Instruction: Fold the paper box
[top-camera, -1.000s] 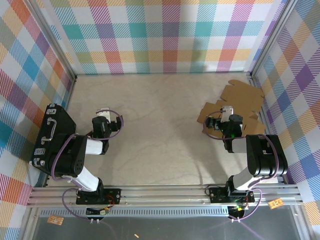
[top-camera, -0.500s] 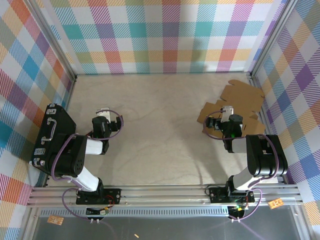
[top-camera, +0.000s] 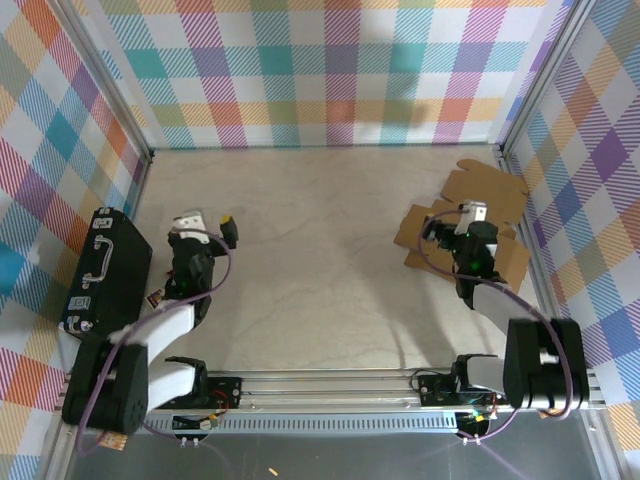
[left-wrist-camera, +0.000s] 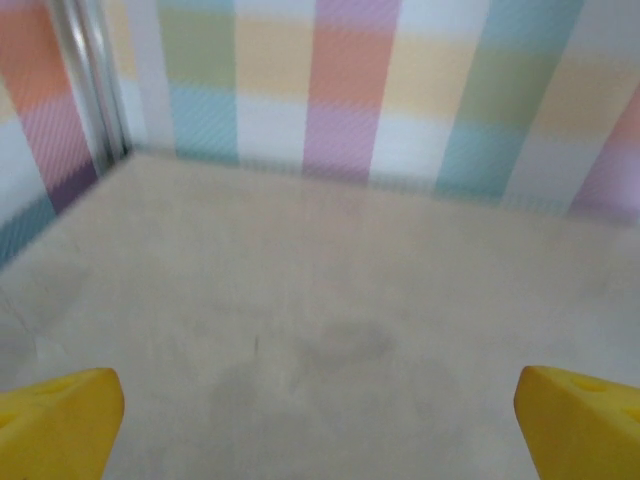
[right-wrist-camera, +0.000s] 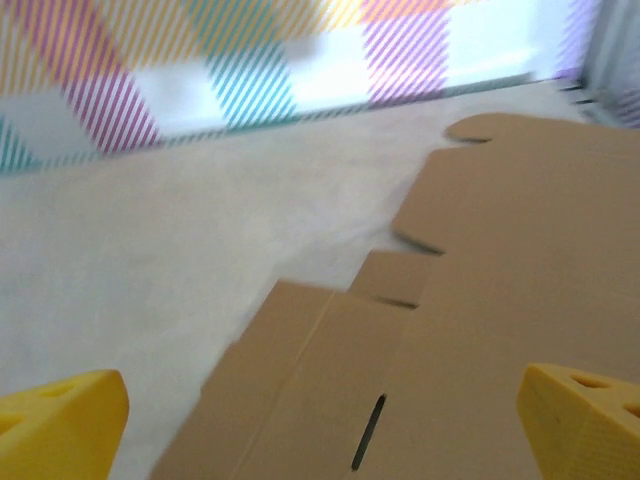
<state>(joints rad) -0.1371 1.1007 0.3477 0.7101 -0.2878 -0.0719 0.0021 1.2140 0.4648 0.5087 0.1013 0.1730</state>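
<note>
Your matte beige table (top-camera: 330, 250) sits inside pastel plaid walls (top-camera: 320, 70). At the left edge lies a black hard case (top-camera: 105, 265). Beside it, your left gripper (top-camera: 207, 222) hangs wide open, holding nothing. Far right, the paper box (top-camera: 495, 190) lies flat, brown corrugated card with its rounded flap pointing to the far wall, beneath your right gripper (top-camera: 462, 220), jaws spread.
</note>
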